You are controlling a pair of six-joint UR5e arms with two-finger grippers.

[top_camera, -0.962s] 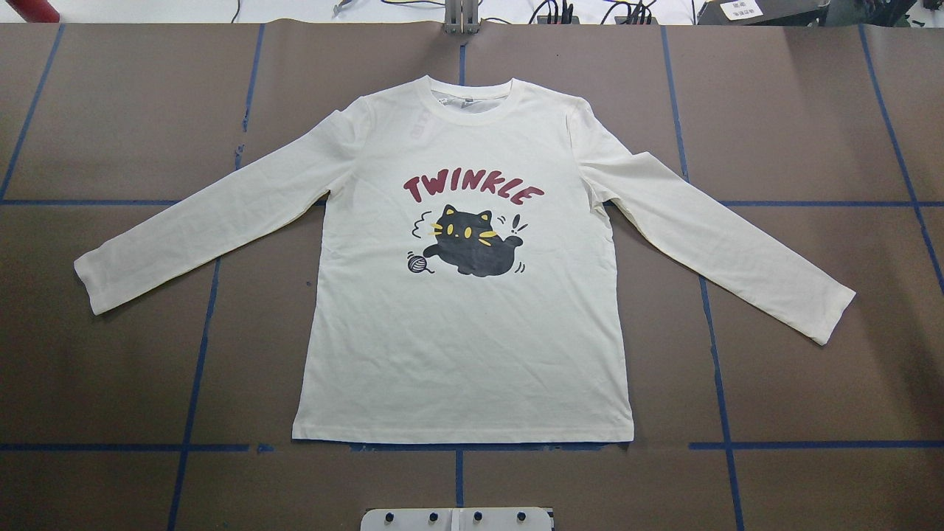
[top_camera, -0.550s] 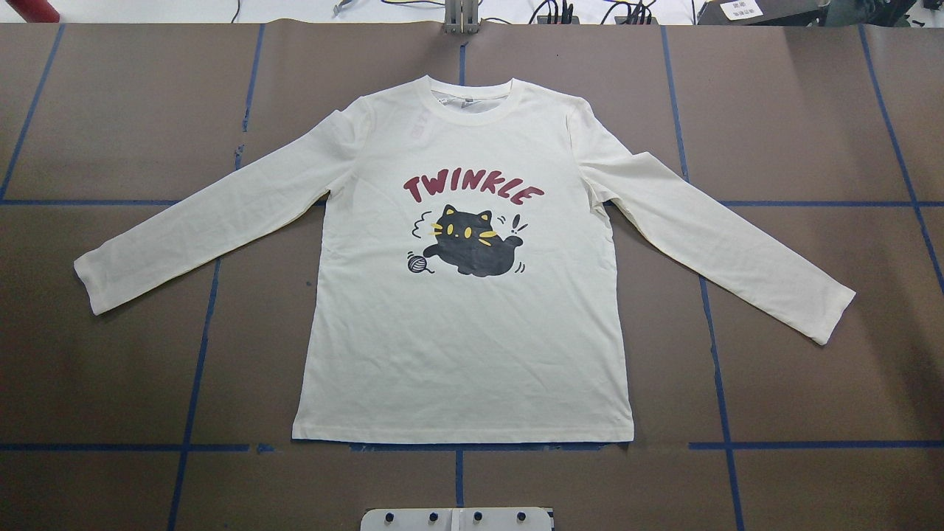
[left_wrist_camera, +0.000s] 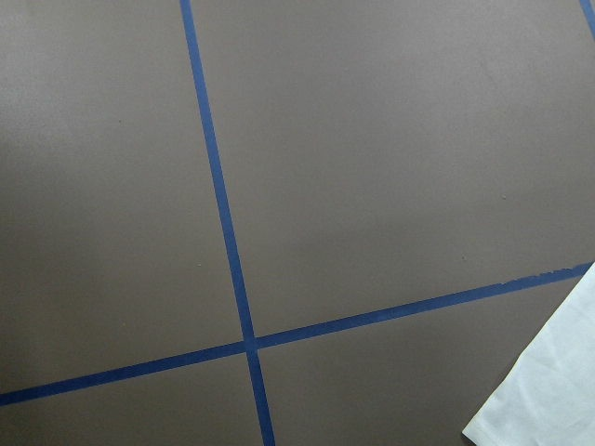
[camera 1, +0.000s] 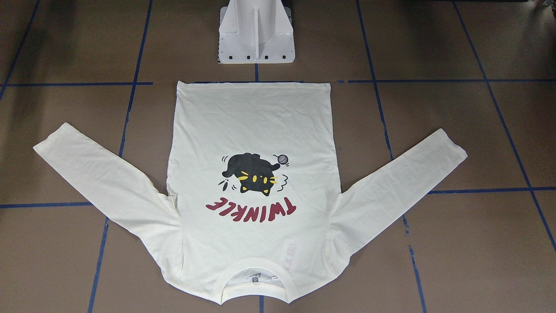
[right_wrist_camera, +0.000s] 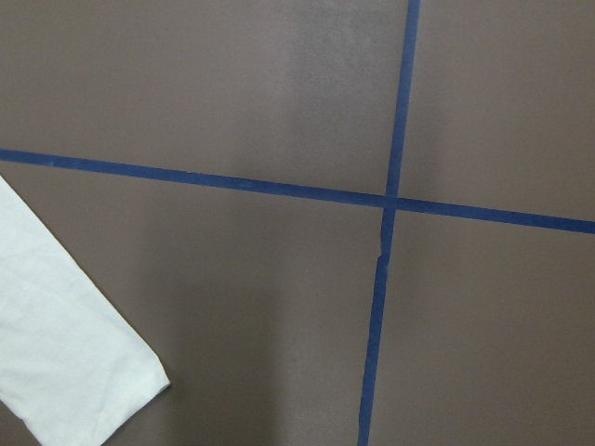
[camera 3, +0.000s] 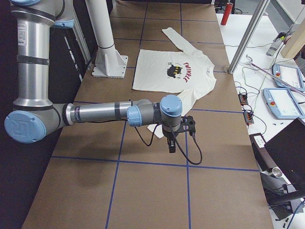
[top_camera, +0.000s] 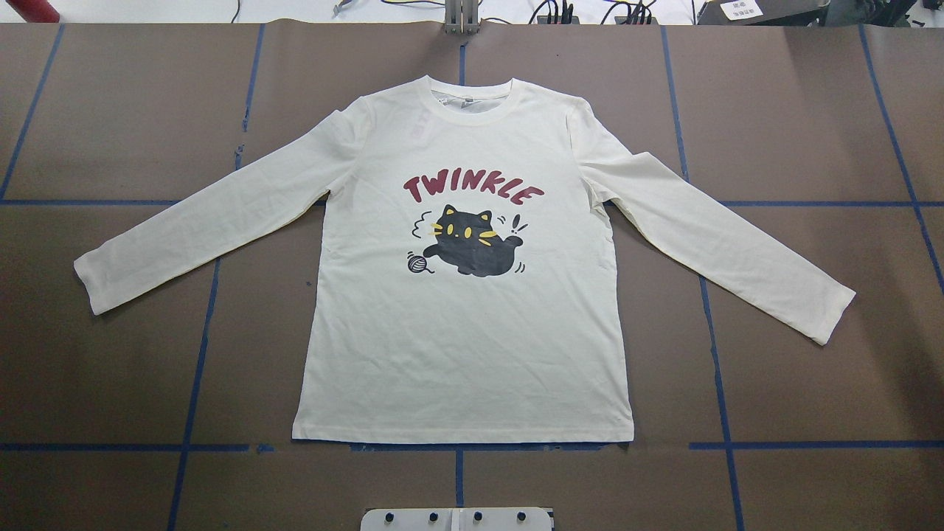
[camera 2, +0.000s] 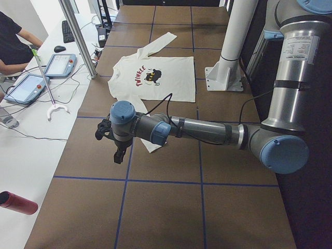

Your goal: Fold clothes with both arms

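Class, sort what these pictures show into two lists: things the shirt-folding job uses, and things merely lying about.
Belongs to the job:
cream shirt
left arm
right arm

Just lying about:
red bottle
control tablet
keyboard
white pedestal

The brown table (top_camera: 88,369), gridded with blue tape (top_camera: 110,447), carries a cream shirt (top_camera: 464,354) spread flat.
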